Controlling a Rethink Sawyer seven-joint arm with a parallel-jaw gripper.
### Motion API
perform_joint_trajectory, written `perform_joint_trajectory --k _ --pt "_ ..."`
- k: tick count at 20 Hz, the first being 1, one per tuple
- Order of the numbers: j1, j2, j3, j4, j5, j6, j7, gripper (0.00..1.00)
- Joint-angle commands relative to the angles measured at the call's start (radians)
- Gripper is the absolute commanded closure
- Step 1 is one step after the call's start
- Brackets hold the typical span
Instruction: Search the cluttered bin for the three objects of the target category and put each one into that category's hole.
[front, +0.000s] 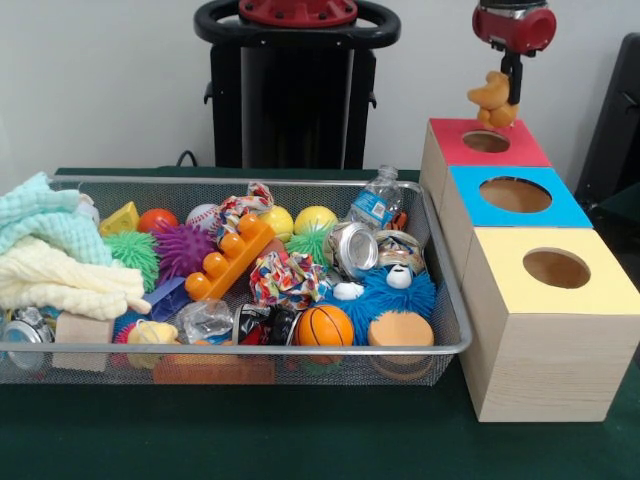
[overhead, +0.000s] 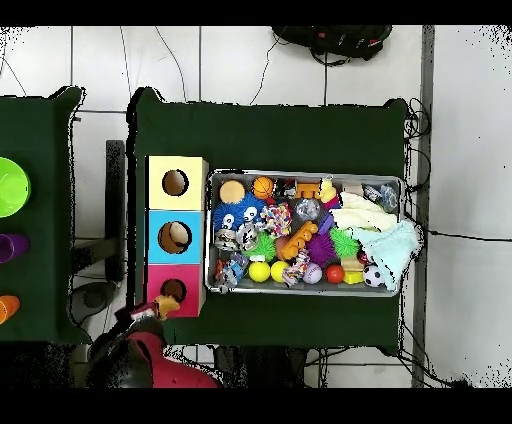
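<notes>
My gripper (front: 508, 98) hangs at the top right of the front view, shut on a lumpy orange-tan object. The object hangs just above the round dark hole (front: 486, 141) in the red-topped wooden box (front: 520, 153). In the overhead view the gripper (overhead: 150, 313) and the object (overhead: 162, 309) are at the near edge of the red box, beside its hole (overhead: 173, 290). The wire mesh bin (front: 250, 183) is full of toys. A yellow duck-like toy (front: 150, 334) lies at its front left, partly buried.
A blue-topped box (front: 560, 210) and a yellow-topped box (front: 600, 290) stand in a row with the red one, right of the bin. The bin holds towels (front: 45, 255), spiky balls, yellow balls (front: 315, 218), an orange basketball (front: 325, 325), cans and a bottle.
</notes>
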Motion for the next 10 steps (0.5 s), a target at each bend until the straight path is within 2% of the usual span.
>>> perform_joint_trajectory --k 1,2,10 --pt "0.069 0.073 -0.050 -0.082 0.099 -0.053 0.246 1.00" --pt "0.077 0.074 -0.055 -0.085 0.104 -0.049 0.246 0.00" --pt "0.043 0.067 -0.012 -0.070 0.078 -0.072 0.271 0.00"
